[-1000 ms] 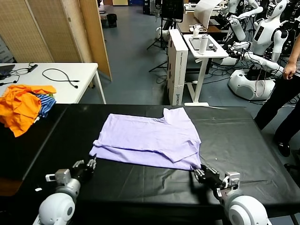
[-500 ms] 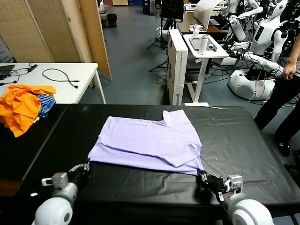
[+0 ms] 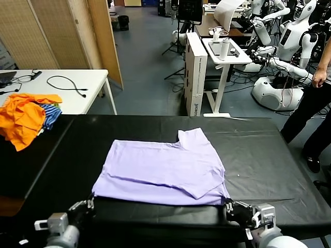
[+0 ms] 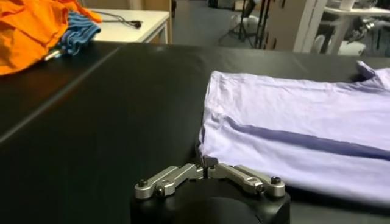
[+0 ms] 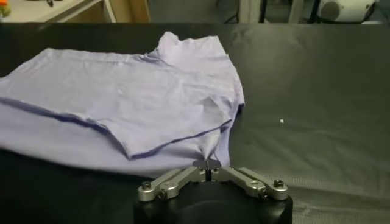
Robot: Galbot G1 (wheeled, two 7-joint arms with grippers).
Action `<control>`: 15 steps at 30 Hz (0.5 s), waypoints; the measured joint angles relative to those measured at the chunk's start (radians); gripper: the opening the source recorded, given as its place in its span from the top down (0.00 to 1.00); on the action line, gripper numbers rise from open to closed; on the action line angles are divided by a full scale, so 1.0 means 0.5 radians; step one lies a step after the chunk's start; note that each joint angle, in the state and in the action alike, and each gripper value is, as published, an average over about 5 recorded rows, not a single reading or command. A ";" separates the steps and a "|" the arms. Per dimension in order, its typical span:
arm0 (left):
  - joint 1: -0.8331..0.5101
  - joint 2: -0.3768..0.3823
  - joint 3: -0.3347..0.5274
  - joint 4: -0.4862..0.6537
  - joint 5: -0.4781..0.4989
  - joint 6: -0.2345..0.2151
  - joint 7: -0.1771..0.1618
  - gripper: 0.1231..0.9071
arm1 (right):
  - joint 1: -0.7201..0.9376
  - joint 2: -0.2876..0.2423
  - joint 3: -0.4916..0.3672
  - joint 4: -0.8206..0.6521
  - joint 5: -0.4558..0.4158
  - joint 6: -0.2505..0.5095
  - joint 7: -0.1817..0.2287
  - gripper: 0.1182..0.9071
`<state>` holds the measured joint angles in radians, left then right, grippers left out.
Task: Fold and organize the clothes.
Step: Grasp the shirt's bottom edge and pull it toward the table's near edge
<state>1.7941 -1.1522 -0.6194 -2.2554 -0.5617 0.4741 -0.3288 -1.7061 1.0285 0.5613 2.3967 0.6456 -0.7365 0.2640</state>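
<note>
The clothes are one pale lavender T-shirt [image 3: 160, 173], lying folded and flat on the black table [image 3: 264, 150]; one sleeve points to the far side. My left gripper [image 3: 89, 204] sits at the table's near edge, shut on the shirt's near left corner [image 4: 210, 146]. At the near right corner [image 5: 210, 149] my right gripper [image 3: 230, 207] is shut too, with a tuft of fabric pinched between its tips. In the wrist views the left gripper [image 4: 207, 165] and the right gripper [image 5: 207, 163] both show their jaws meeting. No print shows on the shirt.
A heap of orange and blue-striped garments [image 3: 25, 116] lies at the table's far left. Behind it stands a white table [image 3: 77, 93] with a black cable. Carts, robots and a person stand beyond the far edge.
Both grippers have drawn back toward the table's near edge, and the T-shirt has slid toward me with them, its near hem now straighter.
</note>
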 joint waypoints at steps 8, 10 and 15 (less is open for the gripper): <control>0.045 -0.014 -0.006 -0.071 0.046 0.083 -0.039 0.50 | -0.054 0.013 0.052 0.066 -0.040 0.000 -0.005 0.15; 0.046 -0.012 -0.014 -0.090 0.091 0.117 -0.015 0.33 | -0.036 0.008 0.067 0.076 -0.001 0.000 -0.005 0.06; -0.007 0.021 -0.043 -0.117 0.142 0.174 0.076 0.05 | 0.158 -0.034 0.052 0.030 0.152 0.000 0.002 0.00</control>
<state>1.7907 -1.1416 -0.6409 -2.3140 -0.4907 0.5612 -0.2909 -1.6273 1.0117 0.5873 2.4119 0.7215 -0.7365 0.2652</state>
